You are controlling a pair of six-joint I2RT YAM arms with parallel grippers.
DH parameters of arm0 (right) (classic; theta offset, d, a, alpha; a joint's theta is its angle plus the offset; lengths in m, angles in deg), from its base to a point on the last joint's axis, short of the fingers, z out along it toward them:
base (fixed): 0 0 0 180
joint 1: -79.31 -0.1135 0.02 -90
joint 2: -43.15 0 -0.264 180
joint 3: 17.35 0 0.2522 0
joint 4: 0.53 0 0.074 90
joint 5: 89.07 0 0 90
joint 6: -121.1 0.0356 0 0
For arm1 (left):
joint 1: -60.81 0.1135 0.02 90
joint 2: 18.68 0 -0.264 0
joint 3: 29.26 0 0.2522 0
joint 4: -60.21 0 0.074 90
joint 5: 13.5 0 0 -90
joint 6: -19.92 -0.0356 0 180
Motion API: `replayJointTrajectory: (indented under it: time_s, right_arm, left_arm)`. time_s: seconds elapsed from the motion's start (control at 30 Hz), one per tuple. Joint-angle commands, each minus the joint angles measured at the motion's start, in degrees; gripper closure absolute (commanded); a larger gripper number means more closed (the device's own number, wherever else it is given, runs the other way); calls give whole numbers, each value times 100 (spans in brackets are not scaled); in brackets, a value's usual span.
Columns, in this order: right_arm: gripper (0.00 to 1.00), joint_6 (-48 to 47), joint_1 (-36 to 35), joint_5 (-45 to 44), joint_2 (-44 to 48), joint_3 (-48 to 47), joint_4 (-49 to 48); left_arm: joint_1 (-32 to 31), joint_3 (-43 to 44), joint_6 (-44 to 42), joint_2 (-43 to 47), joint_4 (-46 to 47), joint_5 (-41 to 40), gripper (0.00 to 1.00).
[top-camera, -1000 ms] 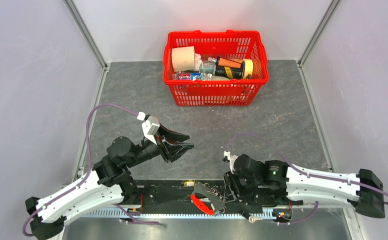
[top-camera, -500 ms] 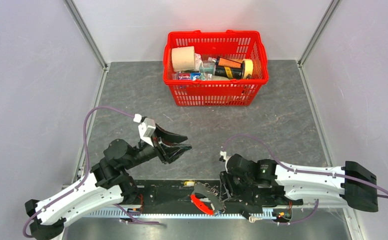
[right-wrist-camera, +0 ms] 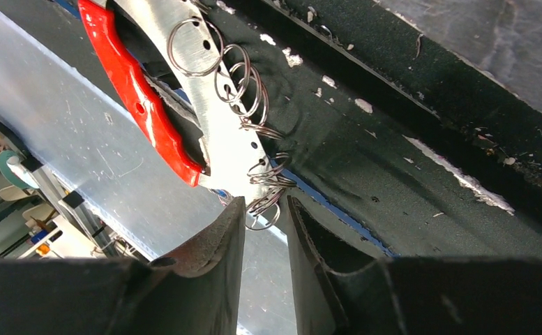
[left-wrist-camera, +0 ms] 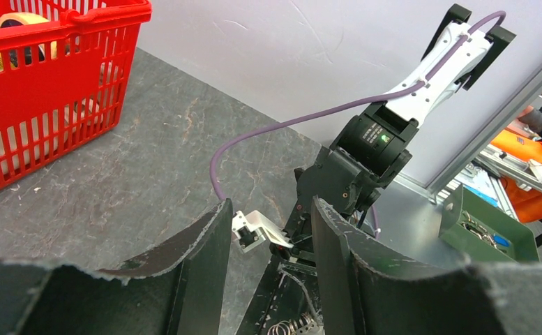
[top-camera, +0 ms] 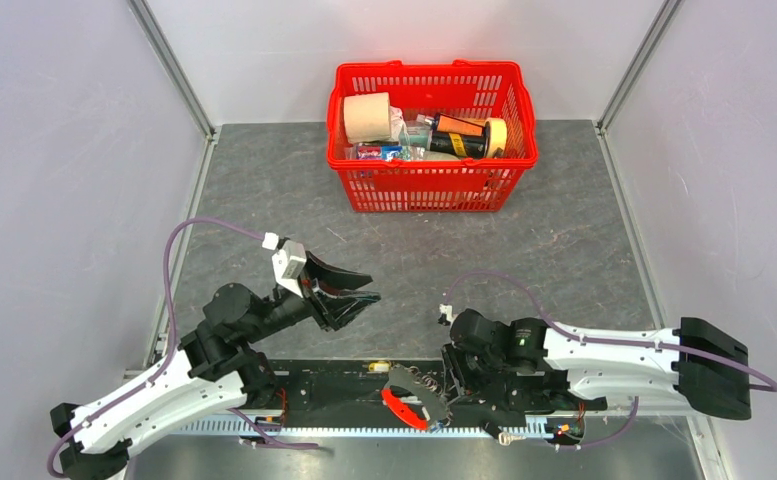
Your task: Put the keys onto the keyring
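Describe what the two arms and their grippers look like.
The left arm and right arm each have white outer links, black joints and a looping purple cable. The left gripper and right gripper have broad, dark, curved fingers with worn, chipped edges.

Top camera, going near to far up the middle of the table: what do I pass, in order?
keyring → left gripper → red basket
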State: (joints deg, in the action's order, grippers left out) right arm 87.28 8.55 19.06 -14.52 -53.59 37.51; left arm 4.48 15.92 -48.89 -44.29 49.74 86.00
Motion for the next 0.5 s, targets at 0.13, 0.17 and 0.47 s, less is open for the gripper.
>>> replayJointTrajectory:
  time_s: [0.13, 0.17, 0.47]
  right_arm:
    - [66, 117, -34, -117, -216, -37, -75]
    - [68, 129, -34, -133, -245, -38, -91]
    - [93, 190, -34, -193, -229, -114, -47]
  left_arm:
    - [9, -59, 149, 142, 137, -48, 47]
    - [19, -63, 149, 149, 137, -53, 47]
    - [11, -99, 149, 187, 137, -70, 47]
